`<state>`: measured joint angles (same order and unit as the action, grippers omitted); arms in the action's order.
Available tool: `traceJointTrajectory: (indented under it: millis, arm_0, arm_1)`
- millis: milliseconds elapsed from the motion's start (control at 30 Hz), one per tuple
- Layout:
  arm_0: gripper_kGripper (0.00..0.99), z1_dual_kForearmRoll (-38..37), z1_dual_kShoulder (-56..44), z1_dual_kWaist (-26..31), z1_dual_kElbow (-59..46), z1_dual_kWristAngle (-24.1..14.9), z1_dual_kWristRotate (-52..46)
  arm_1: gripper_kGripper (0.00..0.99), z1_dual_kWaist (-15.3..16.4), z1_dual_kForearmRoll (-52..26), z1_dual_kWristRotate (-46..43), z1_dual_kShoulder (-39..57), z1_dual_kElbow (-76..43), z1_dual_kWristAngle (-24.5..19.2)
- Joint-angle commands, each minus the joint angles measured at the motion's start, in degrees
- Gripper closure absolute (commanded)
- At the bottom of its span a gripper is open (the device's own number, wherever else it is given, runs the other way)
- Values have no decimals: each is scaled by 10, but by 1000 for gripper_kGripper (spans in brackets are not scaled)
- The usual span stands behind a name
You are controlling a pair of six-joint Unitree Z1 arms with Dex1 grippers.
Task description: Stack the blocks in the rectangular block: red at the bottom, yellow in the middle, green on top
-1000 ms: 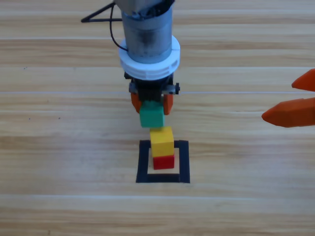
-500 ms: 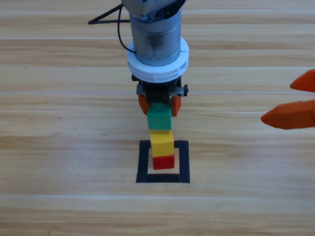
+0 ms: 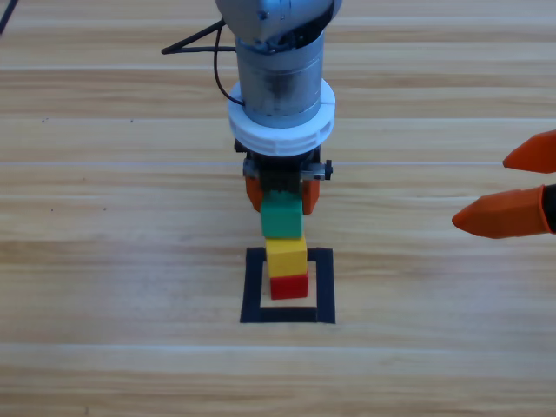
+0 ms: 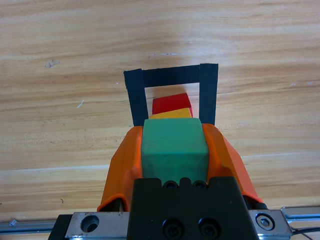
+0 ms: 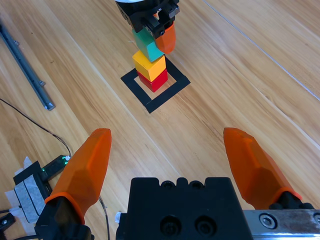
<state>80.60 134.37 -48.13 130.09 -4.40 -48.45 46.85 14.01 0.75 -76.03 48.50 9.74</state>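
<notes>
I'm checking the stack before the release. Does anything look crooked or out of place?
Nothing stands out. The red cube sits inside the tape outline, the yellow cube squarely on it, and the green cube is lined up above, held in the left hand. The right hand waits open at the right edge.

Our left gripper [image 3: 281, 193] has the small teal-green cube [image 3: 281, 217] clamped between its jaws, sitting right over the small yellow cube [image 3: 286, 256]; we can't tell if they touch. Under that is the small red cube [image 3: 288, 286], inside the black tape square outline [image 3: 253, 287]. Our right gripper [image 3: 512, 187], jaws apart, sits well off to the side.
</notes>
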Motion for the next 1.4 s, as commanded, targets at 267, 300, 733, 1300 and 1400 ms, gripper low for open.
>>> traceJointTrajectory:
  millis: [267, 300, 733, 1300, 1400]
  arm_0:
    - [990, 2, 38, -19, 2, -3, -6]
    - [990, 2, 38, -21, 2, -3, -6]
    - [990, 2, 42, -27, 9, 1, -10]
    - [990, 3, 38, -21, -7, -4, -4]
    - [990, 3, 34, -21, -9, -4, -3]
  arm_1:
    - [4, -13, 10, -2, -18, 0, 6]
    - [4, -13, 10, -2, -18, 0, 6]
    - [4, -13, 10, -2, -22, 1, 6]
    - [4, -13, 10, -3, -25, 2, 6]
    - [4, -13, 10, -3, -25, 2, 6]
